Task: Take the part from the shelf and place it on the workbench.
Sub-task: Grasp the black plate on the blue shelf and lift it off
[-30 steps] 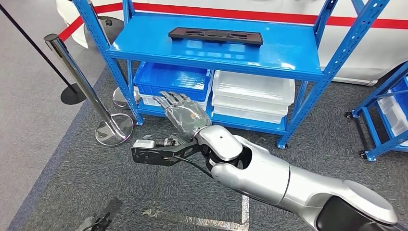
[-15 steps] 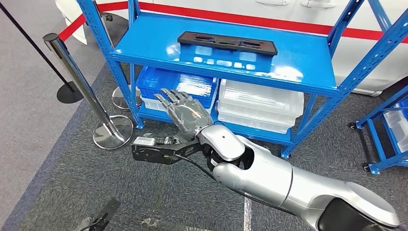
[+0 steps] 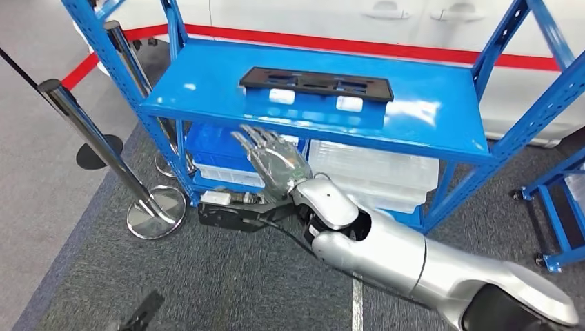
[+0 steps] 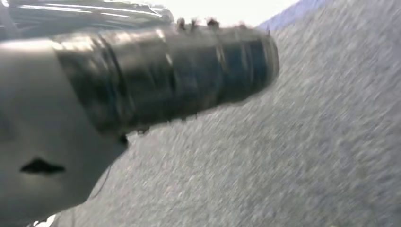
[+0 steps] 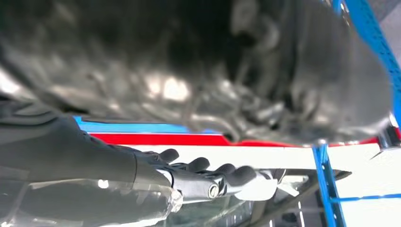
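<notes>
A long flat black part [image 3: 316,84] with slots lies across the top board of the blue shelf [image 3: 207,96], near the middle. My right hand [image 3: 272,160] is raised in front of the shelf, just below the top board's front edge and a little left of the part. It holds nothing and its fingers are stretched out and apart. In the right wrist view the dark fingers [image 5: 208,176] point toward the shelf, empty. My left hand [image 4: 142,85] is a blurred grey shape hanging over grey carpet; how its fingers lie is unclear.
A blue bin [image 3: 210,145] and stacked clear bins [image 3: 376,172] fill the lower shelf. Two chrome stanchions [image 3: 83,127] with round bases [image 3: 155,210] stand at the left. Another blue rack [image 3: 562,227] is at the right. A white surface with a red stripe [image 3: 414,49] is behind.
The whole picture has shifted as the camera came nearer the shelf. My right hand now sits higher against the shelf, close under the top board's edge, still empty.
</notes>
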Tool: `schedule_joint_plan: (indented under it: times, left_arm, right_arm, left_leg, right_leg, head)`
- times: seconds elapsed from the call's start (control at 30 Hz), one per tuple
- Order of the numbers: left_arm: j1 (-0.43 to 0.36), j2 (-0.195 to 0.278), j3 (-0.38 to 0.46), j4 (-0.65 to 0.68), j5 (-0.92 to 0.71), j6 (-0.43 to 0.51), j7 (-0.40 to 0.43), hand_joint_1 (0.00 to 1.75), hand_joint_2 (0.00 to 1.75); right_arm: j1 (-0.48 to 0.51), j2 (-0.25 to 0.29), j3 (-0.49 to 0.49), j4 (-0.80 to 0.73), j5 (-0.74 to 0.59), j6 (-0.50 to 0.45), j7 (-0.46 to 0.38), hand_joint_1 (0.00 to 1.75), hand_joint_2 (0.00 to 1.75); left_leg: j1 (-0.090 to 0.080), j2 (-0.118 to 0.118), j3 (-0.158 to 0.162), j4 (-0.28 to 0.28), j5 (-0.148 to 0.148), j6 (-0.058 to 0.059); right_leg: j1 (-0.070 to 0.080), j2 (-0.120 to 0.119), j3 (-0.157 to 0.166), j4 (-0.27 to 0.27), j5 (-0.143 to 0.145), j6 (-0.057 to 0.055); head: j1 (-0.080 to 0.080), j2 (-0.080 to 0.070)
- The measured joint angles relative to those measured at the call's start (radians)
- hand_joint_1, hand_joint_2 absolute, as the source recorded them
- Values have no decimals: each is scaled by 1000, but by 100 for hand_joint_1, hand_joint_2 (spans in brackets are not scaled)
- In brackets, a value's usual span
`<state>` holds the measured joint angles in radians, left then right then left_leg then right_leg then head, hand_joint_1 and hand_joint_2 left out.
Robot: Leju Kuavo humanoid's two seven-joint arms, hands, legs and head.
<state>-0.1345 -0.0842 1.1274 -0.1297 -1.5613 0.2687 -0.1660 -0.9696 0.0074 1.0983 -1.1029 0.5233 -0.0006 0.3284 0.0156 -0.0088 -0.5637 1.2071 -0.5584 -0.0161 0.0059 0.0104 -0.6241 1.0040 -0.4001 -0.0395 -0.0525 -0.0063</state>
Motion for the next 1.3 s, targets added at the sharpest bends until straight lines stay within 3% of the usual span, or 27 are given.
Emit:
schedule_joint_plan:
  times: [0.07, 0.1, 0.13, 0.17, 0.23, 0.27, 0.3, 0.33, 0.4, 0.47, 0.5, 0.57, 0.6, 0.63, 0.67, 0.77, 0.8, 0.83, 0.93, 1.0, 1.07, 1.1, 1.13, 1.17, 1.23, 1.3]
  left_arm:
    - [2, 8, 0, 0, 1, 0, 4, 0, 0]
    - [5, 10, 0, 0, 1, 0, 5, 0, 0]
    - [7, 12, 0, 1, 1, 0, 6, 0, 0]
    - [10, 14, 0, 1, 1, 0, 6, 0, 0]
    - [15, 18, 0, 1, 1, -1, 7, 0, 0]
    - [17, 20, 0, 2, 1, -1, 7, 0, 0]
    - [18, 21, 1, 2, 1, -2, 8, 0, 0]
    - [16, 21, 1, 2, 2, -2, 8, 0, 0]
    - [13, 21, 1, 3, 1, -2, 7, 0, 0]
    - [11, 21, 1, 3, 0, 1, 5, 0, 0]
    - [11, 21, 1, 3, -2, 2, 3, 0, 0]
    - [11, 19, 1, 3, -4, 3, -3, 0, 0]
    - [12, 18, 1, 3, -6, 3, -5, 0, 0]
    - [12, 16, 1, 4, -7, 3, -6, 0, 0]
    - [11, 14, 1, 4, -7, 3, -7, 0, 0]
    - [10, 10, 1, 5, -8, 1, -3, 0, 0]
    - [10, 9, 1, 5, -8, -1, 1, 0, 0]
    - [9, 8, 1, 6, -8, -1, 5, 0, 0]
    - [8, 5, 1, 7, -8, -2, 14, 0, 0]
    - [3, 4, 1, 7, -8, -1, 16, 0, 0]
    - [0, 3, 1, 7, -8, -1, 16, 0, 0]
    - [0, 3, 1, 7, -8, -1, 16, 0, 0]
    - [1, 2, 1, 7, -8, -2, 15, 0, 0]
    - [1, 2, 1, 7, -8, -2, 14, 0, 0]
    - [1, 2, 1, 7, -8, -3, 11, 0, 0]
    - [1, 2, 1, 8, -8, -5, 9, 0, 0]
  right_arm:
    - [5, -2, 0, -1, 0, 0, 1, 0, 0]
    - [7, -4, 0, -1, 0, 1, 1, 0, 0]
    - [9, -5, -1, -1, 0, 1, 2, 0, 0]
    - [11, -6, -1, -2, 0, 1, 2, 0, 0]
    - [18, -9, 0, -1, 0, 2, 2, 0, 0]
    - [22, -11, 0, -1, 0, 3, 2, 0, 0]
    - [23, -13, 0, -3, 0, 6, 4, 0, 0]
    - [21, -13, -1, -6, 0, 12, 6, 0, 0]
    - [11, -14, -5, -11, 1, 25, 9, 0, 0]
    - [8, -15, -6, -11, -3, 32, 13, 0, 0]
    - [11, -16, -6, -8, -9, 32, 15, 0, 0]
    - [19, -20, -6, -2, -23, 29, 18, 0, 0]
    - [21, -22, -6, 2, -31, 29, 18, 0, 0]
    - [21, -22, -6, 6, -41, 28, 18, 0, 0]
    - [21, -23, -7, 11, -53, 27, 18, 0, 0]
    - [17, -25, -15, 36, -94, 18, 21, 0, 0]
    - [16, -26, -18, 45, -106, 13, 22, 0, 0]
    - [13, -27, -20, 54, -116, 7, 23, 0, 0]
    - [1, -25, -28, 73, -136, -2, 22, 0, 0]
    - [-6, -24, -30, 83, -140, -4, 21, 0, 0]
    - [-4, -24, -30, 94, -143, -4, 21, 0, 0]
    - [-2, -24, -30, 99, -144, -4, 22, 0, 0]
    - [-1, -24, -30, 104, -145, -4, 23, 0, 0]
    - [-1, -24, -30, 108, -146, -4, 23, 0, 0]
    - [-2, -24, -30, 114, -147, -4, 25, 0, 0]
    - [-2, -24, -30, 119, -147, -4, 26, 0, 0]
  left_leg:
    - [2, 2, -77, 62, -67, -10]
    - [3, 3, -102, 58, -94, -13]
    - [4, 3, -118, 29, -97, -14]
    - [4, 5, -125, -21, -64, -14]
    - [2, 11, -131, -135, 90, -8]
    - [-1, 12, -130, -169, 153, -2]
    - [-3, 13, -129, -184, 189, 6]
    - [-5, 12, -126, -182, 187, 15]
    - [-1, 11, -108, -191, 177, 29]
    - [2, 11, -80, -205, 165, 40]
    - [2, 10, -66, -210, 157, 44]
    - [2, 7, -39, -215, 136, 47]
    - [2, 5, -24, -215, 125, 47]
    - [2, 3, -8, -215, 112, 47]
    - [1, 2, 9, -215, 99, 47]
    - [-4, 1, 42, -208, 60, 38]
    - [-6, 1, 48, -203, 50, 32]
    - [-9, 2, 56, -197, 41, 26]
    - [-6, 5, 56, -166, 20, 13]
    - [-3, 5, 9, -74, -21, 2]
    - [-2, 5, -64, 41, -68, -6]
    - [-2, 5, -89, 68, -72, -9]
    - [-1, 5, -100, 62, -56, -10]
    - [-1, 4, -94, 23, -21, -9]
    - [0, -12, -59, -102, 55, -5]
    - [-2, -30, -38, -172, 78, 6]
  right_leg:
    - [-4, 2, 34, 0, -29, 1]
    - [-6, 3, 53, 0, -45, 3]
    - [-8, 4, 75, 0, -62, 6]
    - [-10, 5, 97, 0, -80, 10]
    - [-11, 6, 132, 2, -116, 20]
    - [-10, 7, 143, 2, -130, 27]
    - [-8, 7, 150, 2, -140, 34]
    - [-7, 7, 154, 4, -143, 41]
    - [-6, 5, 130, 47, -122, 52]
    - [-8, 2, 57, 162, -102, 60]
    - [-8, 1, 12, 224, -114, 62]
    - [-9, 1, -65, 296, -183, 64]
    - [-9, 1, -88, 298, -212, 64]
    - [-8, 1, -99, 273, -216, 63]
    - [-8, 1, -99, 225, -185, 60]
    - [1, -5, -87, 42, 12, 41]
    - [4, -7, -86, 16, 50, 35]
    - [6, -7, -87, 7, 59, 30]
    - [-1, 4, -67, 8, 52, 15]
    - [-4, 10, -56, 5, 47, 6]
    - [-5, 19, -54, 6, 41, 2]
    - [-5, 25, -53, 7, 38, 2]
    - [-5, 33, -52, 10, 35, 3]
    - [-6, 41, -51, 13, 32, 5]
    - [-6, 56, -51, 20, 27, 10]
    - [-6, 69, -56, 26, 26, 18]
  head:
    - [-1, 0]
    - [-1, 0]
    - [-1, 0]
    - [-1, 0]
    - [-1, 0]
    - [-1, 0]
    - [-1, 0]
    - [0, 0]
    - [0, 0]
    - [1, 0]
    - [1, 0]
    - [1, 0]
    - [2, 0]
    - [2, 0]
    - [2, 0]
    - [2, 0]
    - [1, 0]
    - [1, 0]
    - [0, 0]
    - [-2, 0]
    - [-3, 0]
    - [-3, 0]
    - [-3, 0]
    - [-3, 0]
    - [-3, 0]
    - [-2, 0]
